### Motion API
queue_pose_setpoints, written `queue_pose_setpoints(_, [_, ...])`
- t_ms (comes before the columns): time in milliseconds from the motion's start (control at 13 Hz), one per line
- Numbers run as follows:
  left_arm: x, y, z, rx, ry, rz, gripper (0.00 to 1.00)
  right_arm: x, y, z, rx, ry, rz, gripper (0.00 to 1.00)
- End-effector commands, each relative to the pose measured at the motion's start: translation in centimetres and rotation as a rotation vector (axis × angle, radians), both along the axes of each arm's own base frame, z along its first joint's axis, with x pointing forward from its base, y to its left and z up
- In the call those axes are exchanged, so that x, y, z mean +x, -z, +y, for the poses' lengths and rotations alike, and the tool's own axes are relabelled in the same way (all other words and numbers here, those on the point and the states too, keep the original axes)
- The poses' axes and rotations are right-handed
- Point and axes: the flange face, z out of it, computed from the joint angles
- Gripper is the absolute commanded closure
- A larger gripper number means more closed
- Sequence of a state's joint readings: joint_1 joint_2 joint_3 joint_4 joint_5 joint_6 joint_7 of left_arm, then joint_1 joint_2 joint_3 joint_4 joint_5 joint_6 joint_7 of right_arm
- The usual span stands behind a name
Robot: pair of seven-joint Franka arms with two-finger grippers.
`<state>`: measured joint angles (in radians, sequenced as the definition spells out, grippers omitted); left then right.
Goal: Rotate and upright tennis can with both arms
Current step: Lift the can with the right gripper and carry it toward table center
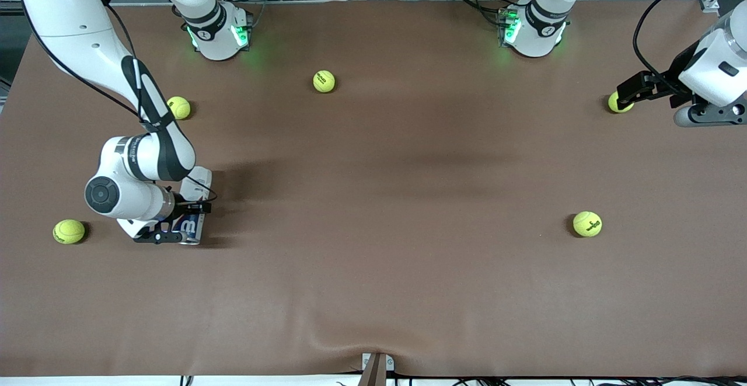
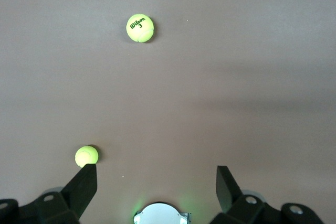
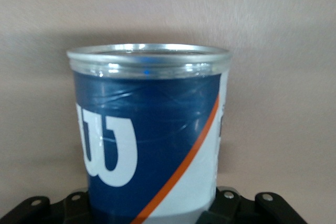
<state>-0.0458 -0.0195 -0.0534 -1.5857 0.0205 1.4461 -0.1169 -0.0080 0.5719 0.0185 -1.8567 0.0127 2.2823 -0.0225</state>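
A: We have a wide table (image 1: 373, 292) under a brown cloth, a few folds in it at the edge nearest the front camera, with racks and cabling along the top of the front view.

B: Going from near to far, the first things we meet sit toward the right arm's end: a tennis ball (image 1: 69, 231), and beside it the tennis can (image 1: 192, 222), lying on its side on the cloth.

A: And the right gripper (image 1: 175, 228) is down on it. We see its jaws clamped across the can's body; in the right wrist view the blue label with the white W, the orange stripe and the metal rim fill the picture (the fingers themselves show at the bottom, on both sides of the can).

B: At about the same depth, toward the left arm's end, a second ball (image 1: 587, 223) lies alone.

A: Farther off we count three more balls: one (image 1: 178, 107) beside the right arm's forearm, one (image 1: 324, 80) near the middle, one (image 1: 618, 103) at the left arm's end.

B: The left gripper (image 1: 633, 91) waits up in the air over that last ball, its fingers (image 2: 84, 184) spread wide and holding nothing.

A: Farthest of all, both bases glow green.
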Motion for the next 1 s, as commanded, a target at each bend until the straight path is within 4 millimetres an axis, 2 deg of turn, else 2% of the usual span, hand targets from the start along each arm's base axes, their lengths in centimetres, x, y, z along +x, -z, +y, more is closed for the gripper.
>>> queue_pose_setpoints(0, [-0.2,-0.5,0.6,0.018,-0.006,0.001,0.00,0.1,-4.5,0.2,0.001,-0.076,-0.017,0.37])
queue_pose_setpoints(308, [-0.3,-0.6,0.7,0.018,-0.008,-0.002,0.00,0.9,-13.0,1.5,0.019,-0.202,-0.006,0.36])
queue_pose_setpoints(462, [-0.3,-0.6,0.8,0.018,-0.009,-0.002,0.00,1.8,-15.5,3.2,0.041,-0.311,-0.023,0.36])
queue_pose_setpoints(538, [-0.3,-0.6,0.8,0.017,-0.011,-0.002,0.00,2.0,-15.9,4.9,0.054,-0.383,-0.037,0.36])
queue_pose_setpoints(692, [-0.3,-0.7,0.8,0.016,-0.009,-0.003,0.00,2.1,-17.3,10.8,0.075,-0.506,-0.072,0.36])
queue_pose_setpoints(923, [-0.4,-0.8,1.2,0.015,-0.003,-0.003,0.00,0.3,-19.1,22.0,0.073,-0.695,-0.122,0.36])
